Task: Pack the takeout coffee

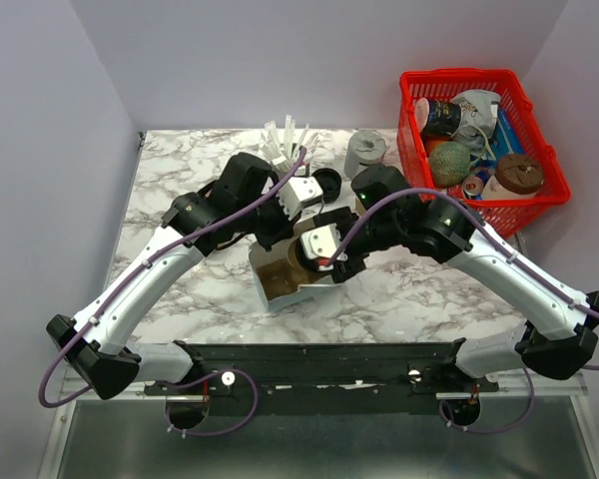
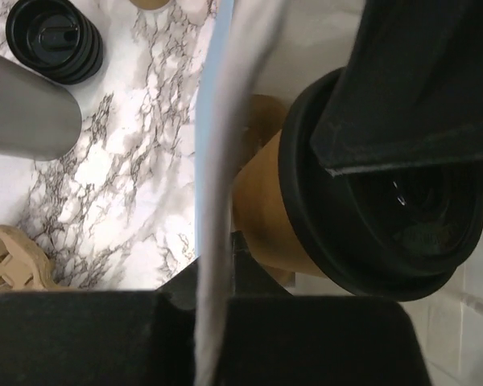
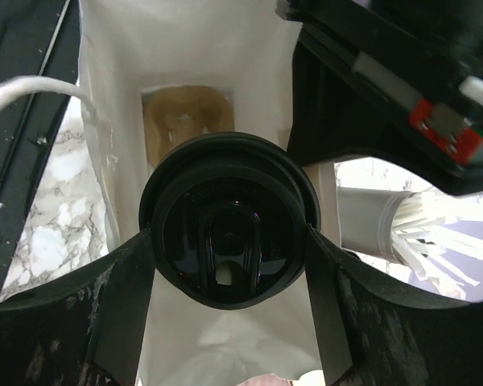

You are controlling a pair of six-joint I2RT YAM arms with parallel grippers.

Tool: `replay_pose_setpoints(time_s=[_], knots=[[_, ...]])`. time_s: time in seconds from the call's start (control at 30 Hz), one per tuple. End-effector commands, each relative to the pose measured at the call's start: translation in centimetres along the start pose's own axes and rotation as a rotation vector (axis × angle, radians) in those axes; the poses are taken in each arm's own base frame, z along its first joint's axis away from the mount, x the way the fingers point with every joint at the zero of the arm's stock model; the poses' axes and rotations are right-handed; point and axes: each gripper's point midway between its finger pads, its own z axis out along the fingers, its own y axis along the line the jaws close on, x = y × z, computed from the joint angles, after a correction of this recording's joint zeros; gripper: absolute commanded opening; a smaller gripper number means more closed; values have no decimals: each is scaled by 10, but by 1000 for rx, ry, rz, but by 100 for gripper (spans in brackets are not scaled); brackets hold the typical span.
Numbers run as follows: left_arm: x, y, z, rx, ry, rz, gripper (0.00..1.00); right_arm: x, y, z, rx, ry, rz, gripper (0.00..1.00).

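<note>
Overhead view is giving the big picture: the marble table (image 1: 180, 170) is carrying everything, with a white paper bag (image 1: 272, 299) sitting open in the middle and a red basket (image 1: 459, 76) parked off to the bag's far right. Both arms are bending in over the bag. The left arm (image 1: 150, 274) is coming from the bag's left and the right arm (image 1: 509, 264) from its right, and their wrists are almost meeting above it. The wrists are covering the grips from up there, though.

The left wrist cam is sorting that out. The left gripper (image 2: 209, 322) is pinching fully closed on the bag's rim, with a thin white edge running up out of its fingers.

The right wrist cam is looking straight into the bag's mouth. The right gripper (image 3: 228, 249) is squeezing the takeout coffee (image 3: 225, 201) by its black lid, one finger pressing on each side. The cup is sitting right at the mouth, base pointing in and tan side just beside the pinched wall. I can't tell how deep it's sitting.

A stack of black lids (image 2: 55, 39) is sitting on the table beyond the bag.
</note>
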Motion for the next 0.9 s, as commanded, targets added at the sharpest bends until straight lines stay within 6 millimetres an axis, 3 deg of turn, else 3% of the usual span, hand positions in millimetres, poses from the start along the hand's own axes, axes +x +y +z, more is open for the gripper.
replay_pose_setpoints(time_s=[0.0,0.3,0.67,0.87], knots=[[-8,8,-1,-60,-34,-30,0,12,2,13,16,72,-50,1],[-9,3,-1,-49,-48,-29,0,31,31,28,-43,124,-15,1],[9,-5,8,-45,-41,36,0,39,19,50,-2,155,11,0],[6,-10,6,-30,-59,1,0,46,20,59,-30,177,-42,1]])
